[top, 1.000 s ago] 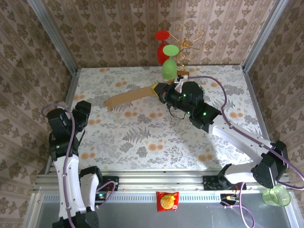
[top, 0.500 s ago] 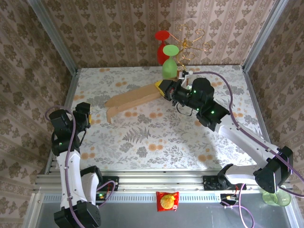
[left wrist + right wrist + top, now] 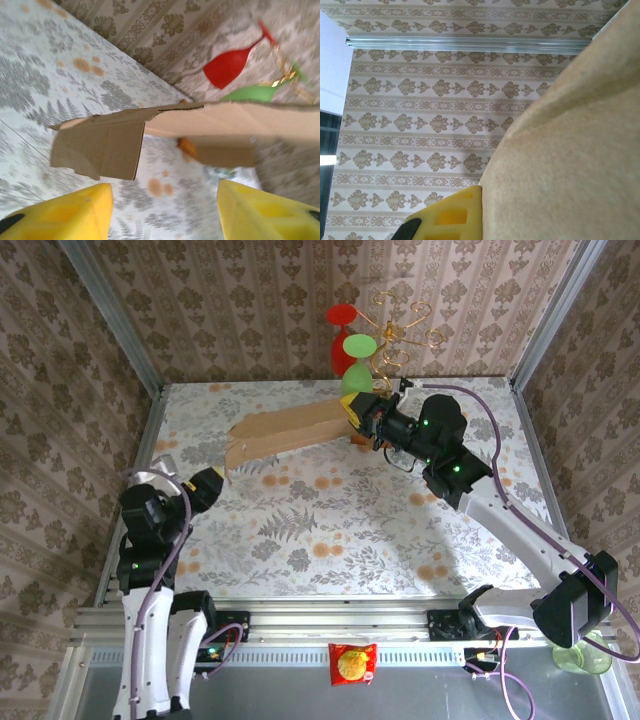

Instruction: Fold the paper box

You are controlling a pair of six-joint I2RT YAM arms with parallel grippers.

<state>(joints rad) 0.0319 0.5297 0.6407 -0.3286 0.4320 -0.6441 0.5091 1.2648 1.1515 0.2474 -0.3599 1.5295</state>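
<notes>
The paper box (image 3: 285,430) is a flat tan cardboard sheet held up off the table at the back, slanting down to the left. My right gripper (image 3: 353,413) is shut on its right end. In the right wrist view the cardboard (image 3: 570,150) covers the right side, pressed against one yellow finger (image 3: 452,215); the other finger is hidden behind it. My left gripper (image 3: 207,483) stands open just below the sheet's left end without touching it. In the left wrist view its yellow fingers (image 3: 65,212) are spread wide below the paper box (image 3: 210,122) and its hanging flap (image 3: 97,150).
Behind the sheet's right end stands a gold wire stand (image 3: 405,325) with a red glass (image 3: 340,335) and a green glass (image 3: 357,365); its orange base (image 3: 189,147) shows under the cardboard. A snack packet (image 3: 352,663) and a green cup (image 3: 580,652) lie at the near edge.
My right gripper has raised the sheet and drawn it back and to the right, near the glasses. My left arm has swung forward and right, up to the sheet's left end.
</notes>
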